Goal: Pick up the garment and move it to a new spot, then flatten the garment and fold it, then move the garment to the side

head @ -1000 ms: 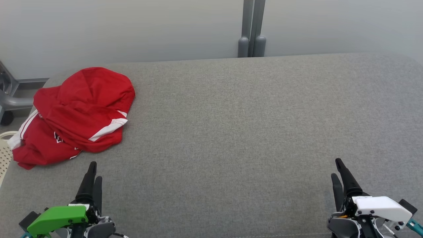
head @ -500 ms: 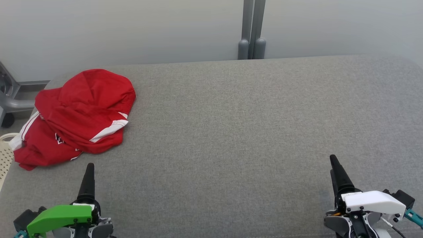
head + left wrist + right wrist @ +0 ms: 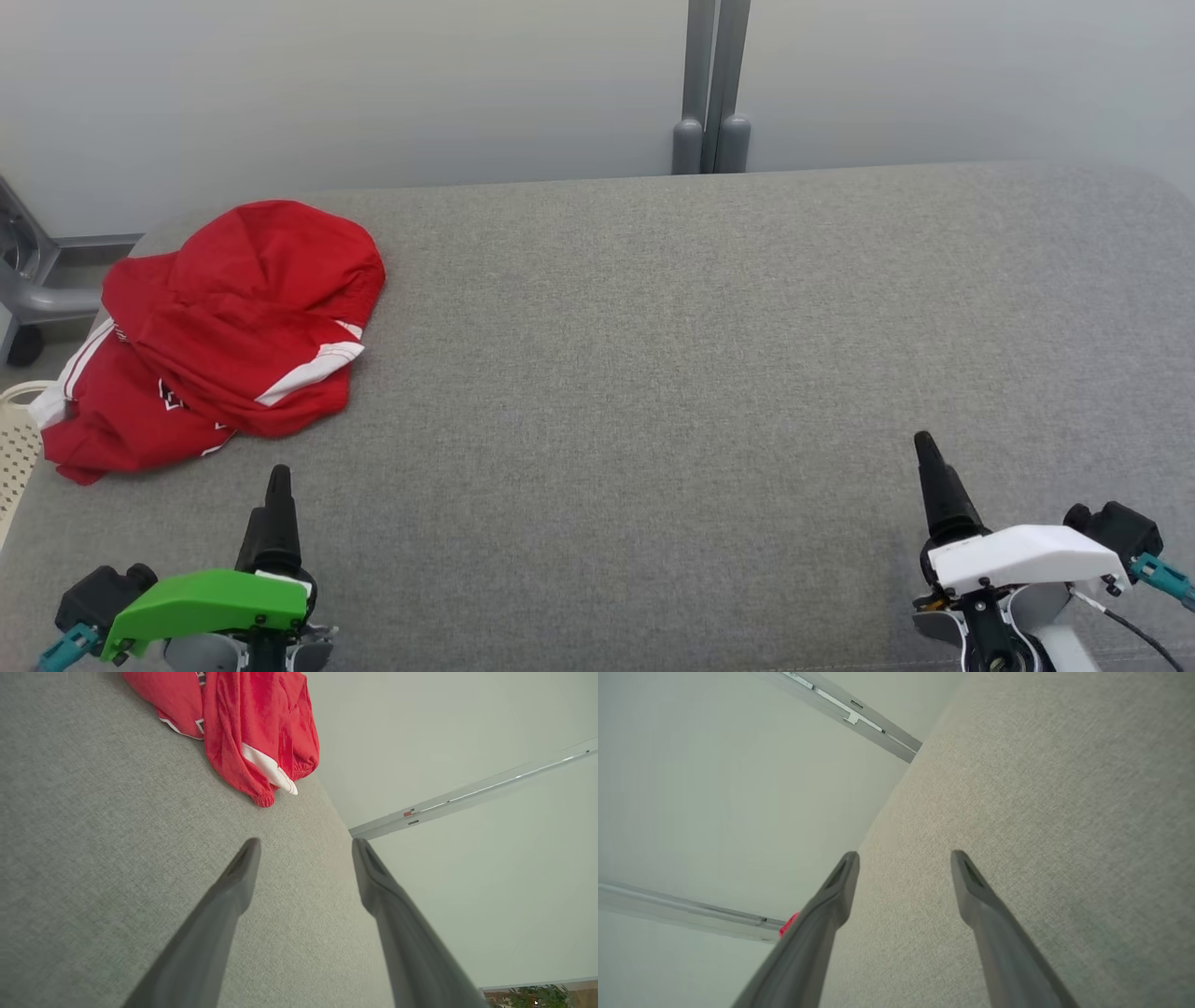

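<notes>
A crumpled red garment (image 3: pixel 219 322) with white stripes lies bunched at the far left of the grey fabric surface (image 3: pixel 653 373), partly over its left edge. In the left wrist view the garment (image 3: pixel 252 728) sits ahead of the fingers, at the top. My left gripper (image 3: pixel 278 478) hovers near the front edge, below the garment and apart from it; its fingers stand open (image 3: pixel 306 845) with nothing between them. At the front right, my right gripper (image 3: pixel 924 443) is open (image 3: pixel 905 856) and empty too. A sliver of the red garment (image 3: pixel 789 924) peeks past the right gripper's left finger.
A pale wall with a grey vertical post (image 3: pixel 709 84) stands behind the surface. A grey metal frame with a wheel (image 3: pixel 23 289) and a cream perforated basket (image 3: pixel 14 439) sit off the left edge.
Both wrists have rolled, so each gripper now shows edge-on as a single finger in the head view. The camera has tilted slightly, shifting the picture down. The garment has not moved.
</notes>
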Motion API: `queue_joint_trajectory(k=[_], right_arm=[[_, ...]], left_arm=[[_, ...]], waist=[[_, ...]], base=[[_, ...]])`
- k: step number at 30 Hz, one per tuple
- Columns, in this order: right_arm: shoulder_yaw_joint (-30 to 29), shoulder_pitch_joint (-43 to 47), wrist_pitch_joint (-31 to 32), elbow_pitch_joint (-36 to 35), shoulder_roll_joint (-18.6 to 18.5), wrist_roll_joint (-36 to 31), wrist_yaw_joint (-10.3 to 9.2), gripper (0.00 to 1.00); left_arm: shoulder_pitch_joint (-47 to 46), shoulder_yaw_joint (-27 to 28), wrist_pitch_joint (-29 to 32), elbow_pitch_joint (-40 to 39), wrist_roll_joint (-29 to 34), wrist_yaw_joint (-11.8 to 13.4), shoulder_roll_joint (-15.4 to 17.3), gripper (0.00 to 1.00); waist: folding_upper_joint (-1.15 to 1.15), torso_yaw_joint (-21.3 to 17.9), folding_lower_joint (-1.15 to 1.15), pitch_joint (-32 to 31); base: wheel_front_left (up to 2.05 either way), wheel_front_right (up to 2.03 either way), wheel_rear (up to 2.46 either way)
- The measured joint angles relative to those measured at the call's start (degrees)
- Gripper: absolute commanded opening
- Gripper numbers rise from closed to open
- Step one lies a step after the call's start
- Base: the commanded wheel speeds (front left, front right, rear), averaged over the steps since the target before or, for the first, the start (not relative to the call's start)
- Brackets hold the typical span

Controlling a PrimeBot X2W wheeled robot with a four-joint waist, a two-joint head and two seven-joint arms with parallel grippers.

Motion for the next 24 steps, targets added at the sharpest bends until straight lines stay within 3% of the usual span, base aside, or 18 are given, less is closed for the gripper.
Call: queue_joint_trajectory(k=[9,24], right_arm=[[-0.21,-1.15,-1.37,0.47,-0.12,-13.97,0.0,1.0],[-1.13,-1.47,-2.78,0.86,-0.23,-30.7,0.0,1.0]], left_arm=[[0.02,-2.59,-2.03,-0.24,10.78,2.29,0.99,1.0],[-0.12,-7.97,-5.3,2.08,26.01,5.56,3.25,1.0]], waist=[[0.0,0.11,0.0,-0.32],[0.0,0.15,0.0,-0.83]], base=[[0.0,0.0,0.0],[0.0,0.0,0.0]])
